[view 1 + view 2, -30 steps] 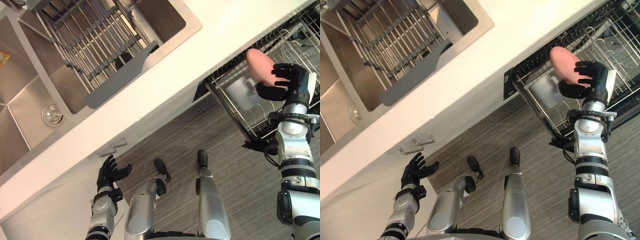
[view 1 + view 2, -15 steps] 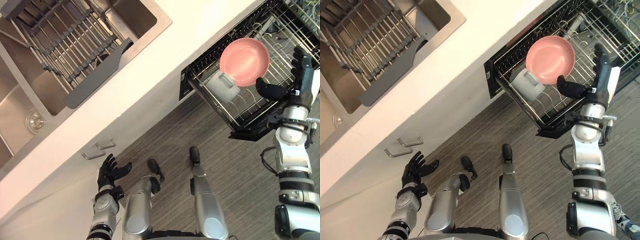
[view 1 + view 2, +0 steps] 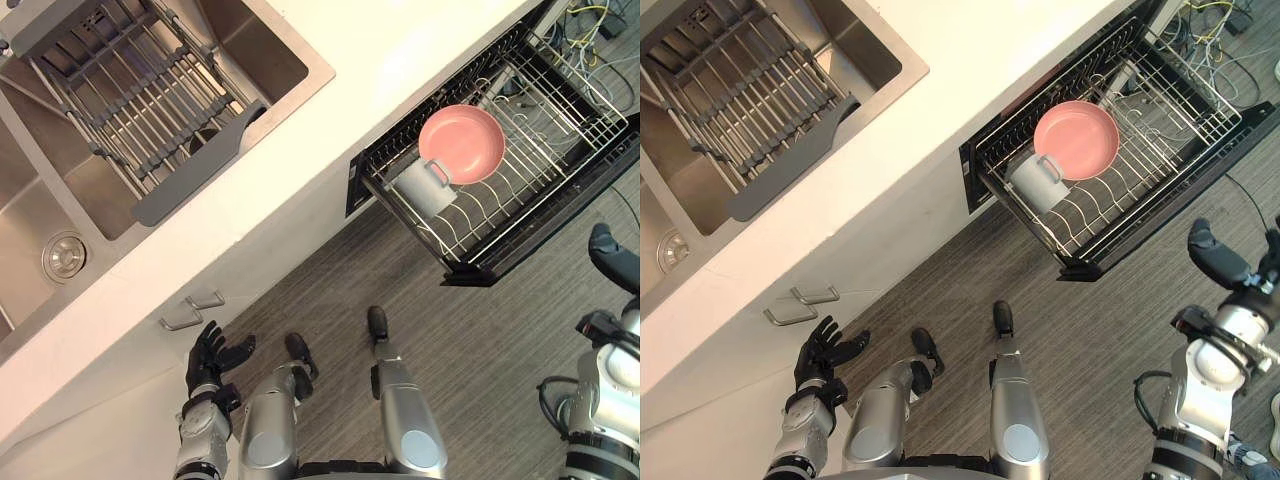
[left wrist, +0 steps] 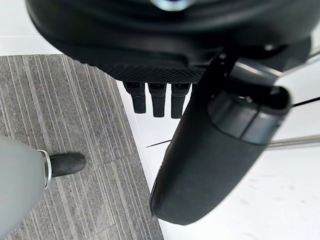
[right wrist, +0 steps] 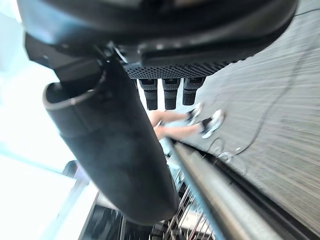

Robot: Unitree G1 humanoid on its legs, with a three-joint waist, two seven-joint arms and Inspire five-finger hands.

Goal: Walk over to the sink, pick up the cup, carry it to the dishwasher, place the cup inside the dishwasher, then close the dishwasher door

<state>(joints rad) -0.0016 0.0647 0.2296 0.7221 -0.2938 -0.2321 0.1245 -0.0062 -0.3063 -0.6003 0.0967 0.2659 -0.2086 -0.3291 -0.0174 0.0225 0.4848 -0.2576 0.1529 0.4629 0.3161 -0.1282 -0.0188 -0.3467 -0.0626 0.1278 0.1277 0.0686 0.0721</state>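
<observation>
Cup: a pale grey mug (image 3: pixel 1035 182) lies on its side in the pulled-out dishwasher rack (image 3: pixel 1110 215), in the corner nearest the counter, its handle towards the plate. No hand is on it.
Plate: a pink plate (image 3: pixel 1076 139) leans in the rack tines at about 1 o'clock of the mug, its rim overlapping the mug's upper edge.
Rack: wire, dark-framed, and sticking out from under the white countertop (image 3: pixel 400 60) at 2 o'clock in the head views.
Right hand: the right hand (image 3: pixel 1212 252) hangs over the grey wood-grain floor (image 3: pixel 480 340) at about 4 o'clock of the rack, well apart from mug and plate. It is released and holds nothing.
Right wrist view: the hand's own thumb (image 5: pixel 115 150) stands out and the fingers are straight. Past them runs the rack's metal rail, and beyond that a person's legs and light shoes (image 5: pixel 200 117).
Left hand: the left hand (image 3: pixel 821 349) is low at 7 o'clock in the head views, relaxed with fingers spread and empty.
Left wrist view: straight fingers and thumb (image 4: pixel 215 165) before a white cabinet front with a bar handle.
Sink: a steel sink (image 3: pixel 60 210) at 10 o'clock, with a slatted drainer rack (image 3: pixel 140 100) across one basin.
Cabinet handles: two metal handles (image 3: pixel 190 310) on the white cabinet front, just above the left hand.
</observation>
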